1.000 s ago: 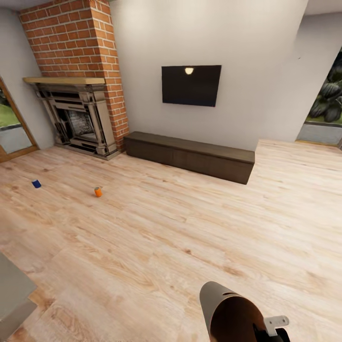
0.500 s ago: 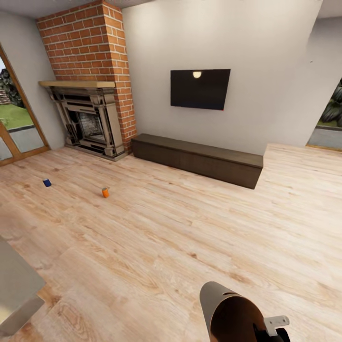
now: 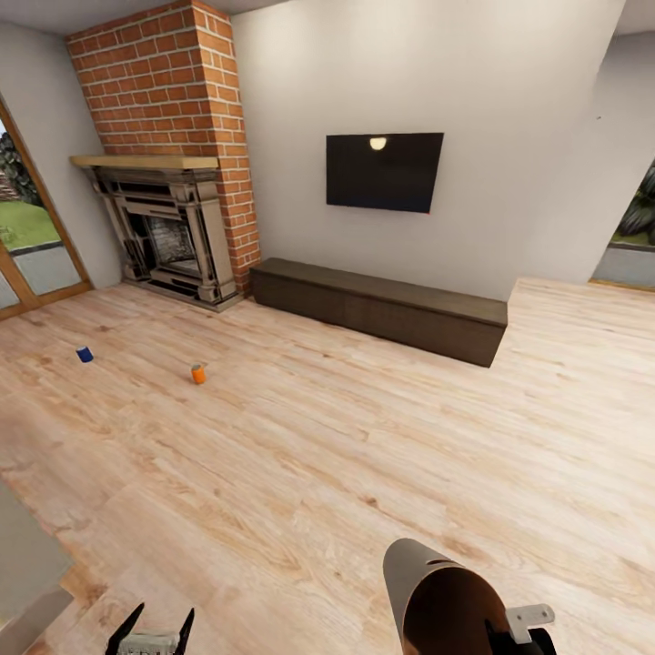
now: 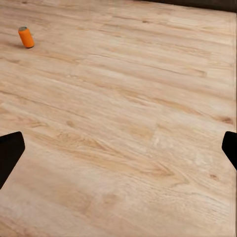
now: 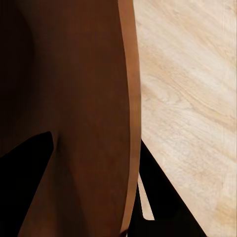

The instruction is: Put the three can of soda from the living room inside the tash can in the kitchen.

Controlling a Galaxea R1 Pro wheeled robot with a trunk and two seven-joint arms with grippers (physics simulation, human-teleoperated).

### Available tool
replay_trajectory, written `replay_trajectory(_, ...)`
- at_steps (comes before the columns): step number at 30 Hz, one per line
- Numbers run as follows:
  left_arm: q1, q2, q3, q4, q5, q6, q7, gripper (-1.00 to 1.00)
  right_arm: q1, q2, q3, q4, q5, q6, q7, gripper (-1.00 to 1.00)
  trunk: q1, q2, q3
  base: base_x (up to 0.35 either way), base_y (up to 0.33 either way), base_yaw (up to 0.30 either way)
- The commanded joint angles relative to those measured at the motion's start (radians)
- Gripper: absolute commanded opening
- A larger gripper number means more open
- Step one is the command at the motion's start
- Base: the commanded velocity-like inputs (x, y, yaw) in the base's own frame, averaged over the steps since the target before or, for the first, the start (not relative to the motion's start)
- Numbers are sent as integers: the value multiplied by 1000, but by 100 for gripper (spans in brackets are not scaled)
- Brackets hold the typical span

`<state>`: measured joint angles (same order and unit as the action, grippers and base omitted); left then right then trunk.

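Two soda cans stand on the wood-plank floor at the far left of the living room: an orange can (image 3: 197, 374) (image 4: 26, 37) and a dark blue can (image 3: 85, 354), both well ahead of me. The third can is out of view. My left gripper (image 3: 150, 634) (image 4: 118, 153) is open and empty at the head view's bottom edge, over bare floor. The trash can (image 3: 444, 600) hangs tilted at the bottom right, and its copper-brown inside (image 5: 74, 98) faces the right wrist camera. My right gripper (image 3: 520, 637) (image 5: 96, 140) is shut on its rim, one finger inside and one outside.
A brick fireplace (image 3: 168, 227) stands at the back left, next to a glazed door (image 3: 27, 241). A low dark cabinet (image 3: 377, 309) runs along the wall under a black TV (image 3: 384, 171). A pale furniture corner (image 3: 23, 555) juts in at the near left.
The camera has turned a little left, so the room has slid right in the picture. My left gripper has come up into the bottom edge. The cans have not moved.
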<state>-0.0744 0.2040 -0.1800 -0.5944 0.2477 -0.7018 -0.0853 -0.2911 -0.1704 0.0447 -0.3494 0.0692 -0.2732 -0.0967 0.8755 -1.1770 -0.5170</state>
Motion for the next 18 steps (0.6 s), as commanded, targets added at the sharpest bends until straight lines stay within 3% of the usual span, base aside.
replay_trajectory(1,0,0,0,-12,0,23,1,100,0,0,-2,-2,3,0,0,-100,0,0,0,292,-67,0)
replay_trajectory(4,-1,0,1,-61,2,88,4,100,0,0,-2,-2,3,0,0,-100,0,0,0,303,-75,0)
replay_trajectory(7,0,0,2,-78,3,111,5,100,0,0,-1,-2,3,0,0,-100,0,0,0,313,-57,0)
replay_trajectory(18,1,1,2,-76,3,103,3,100,0,0,0,-2,3,0,0,-100,0,0,0,320,-9,0)
